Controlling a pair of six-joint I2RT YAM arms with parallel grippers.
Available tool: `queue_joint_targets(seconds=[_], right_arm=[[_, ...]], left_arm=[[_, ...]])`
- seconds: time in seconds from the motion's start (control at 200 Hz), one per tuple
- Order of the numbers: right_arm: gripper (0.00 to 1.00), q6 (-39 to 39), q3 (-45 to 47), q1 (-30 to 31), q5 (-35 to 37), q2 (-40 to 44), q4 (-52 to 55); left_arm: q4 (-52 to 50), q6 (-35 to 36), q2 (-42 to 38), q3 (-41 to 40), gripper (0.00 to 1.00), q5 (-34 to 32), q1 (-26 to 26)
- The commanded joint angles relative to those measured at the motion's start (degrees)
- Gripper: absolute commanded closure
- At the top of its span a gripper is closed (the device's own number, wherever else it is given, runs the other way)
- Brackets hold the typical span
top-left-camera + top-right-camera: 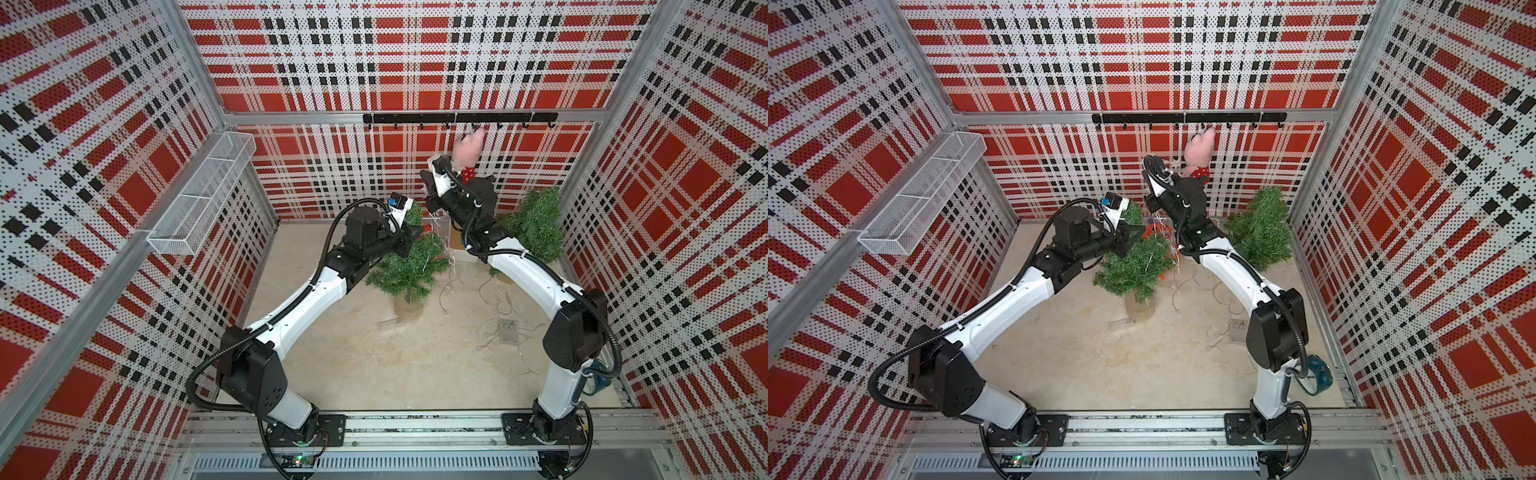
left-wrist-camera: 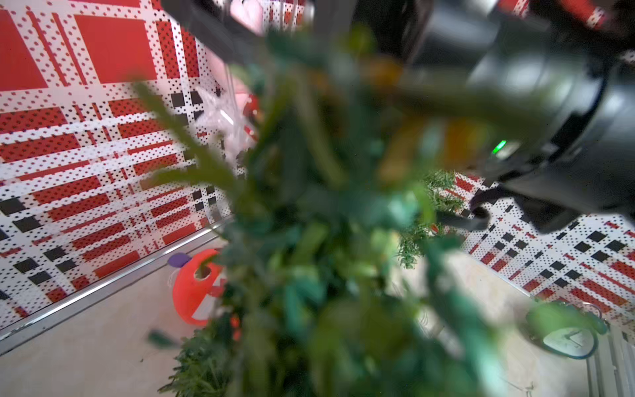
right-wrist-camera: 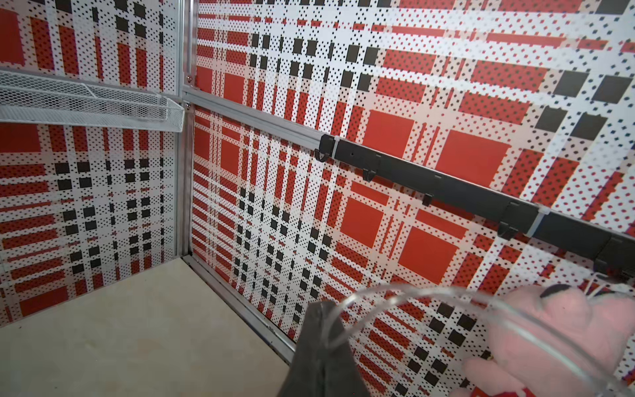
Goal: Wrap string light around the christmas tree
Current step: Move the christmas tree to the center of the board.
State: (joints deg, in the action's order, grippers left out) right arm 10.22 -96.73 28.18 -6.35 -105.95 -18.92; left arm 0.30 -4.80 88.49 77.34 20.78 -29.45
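Holding the string light (image 3: 412, 292) pinched in my right tool (image 3: 321, 311), high above the tree (image 1: 409, 266), so the strand drapes down for wrapping; the slack trails on the bench (image 1: 353, 353) beside the tree. My left tool (image 1: 409, 240) sits at the treetop, perhaps steadying it; I cannot tell whether it grips.

L wrist cam: tree (image 2: 309, 240) blurred, hides left end effector (image 1: 1136, 235) tips.

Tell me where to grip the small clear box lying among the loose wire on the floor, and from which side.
Grip the clear box across its narrower width, coming straight down from above. It lies flat on the floor, a low rectangle, and string light wire loops loosely around it, so a sideways approach would likely snag.
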Motion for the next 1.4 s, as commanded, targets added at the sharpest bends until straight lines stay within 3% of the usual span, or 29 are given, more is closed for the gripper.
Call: queue_joint_targets(seconds=[0.0, 0.14, 0.271, 0.456, 0.581, 0.711, 0.907, 1.037, 1.192, 1.278, 1.393], right_arm=[[1.0, 1.21, 3.14, -1.59, -0.01, 2.93, -11.13], [1.0, -0.9, 7.18, -2.47, -3.74, 4.99, -12.04], [1.0, -2.69, 9.53, -2.78, -6.38, 6.55, -12.06], [1.0, -8.65, 10.21, -3.84, -8.95, 7.37, -12.03], [1.0, -10.79, 10.18, -3.9, -9.96, 7.18, -12.11], [1.0, -12.42, 10.77, -3.86, -10.07, 6.22, -12.93], [1.0, -12.18, 11.26, -4.08, -10.13, 6.86, -12.13], [1.0, -11.81, 12.46, -4.58, -10.6, 7.99, -11.15], [1.0, -11.99, 15.7, -5.52, -11.56, 10.82, -11.05], [1.0, -12.19, 16.22, -5.97, -11.91, 11.29, -10.71], [1.0, -12.77, 16.84, -6.21, -11.95, 11.43, -11.54]], left_arm=[[5.95, -2.0, 2.04, -1.3, 0.94, 1.88, -0.35], [4.78, -0.83, 2.35, -2.18, 0.76, 1.95, 0.66], [3.73, -0.65, -0.87, -3.69, 0.49, 4.43, 3.84], [0.11, 0.99, -6.76, -5.62, 0.19, 8.21, 7.73], [-0.54, 0.14, -9.33, -6.96, 0.16, 12.16, 11.18], [-1.55, 0.75, -10.45, -6.34, 0.15, 13.58, 11.23], [-0.44, 0.61, -10.03, -5.52, 0.15, 11.96, 9.81], [-1.75, 3.07, -7.27, -3.9, 0.17, 8.48, 5.5], [-4.52, 5.09, -7.98, -1.89, 0.11, 5.88, 4.94], [-5.21, 4.79, -9.31, -0.97, 0.03, 5.8, 5.51], [-6.92, 4.97, -10.17, -0.26, 0.02, 5.91, 5.03]])
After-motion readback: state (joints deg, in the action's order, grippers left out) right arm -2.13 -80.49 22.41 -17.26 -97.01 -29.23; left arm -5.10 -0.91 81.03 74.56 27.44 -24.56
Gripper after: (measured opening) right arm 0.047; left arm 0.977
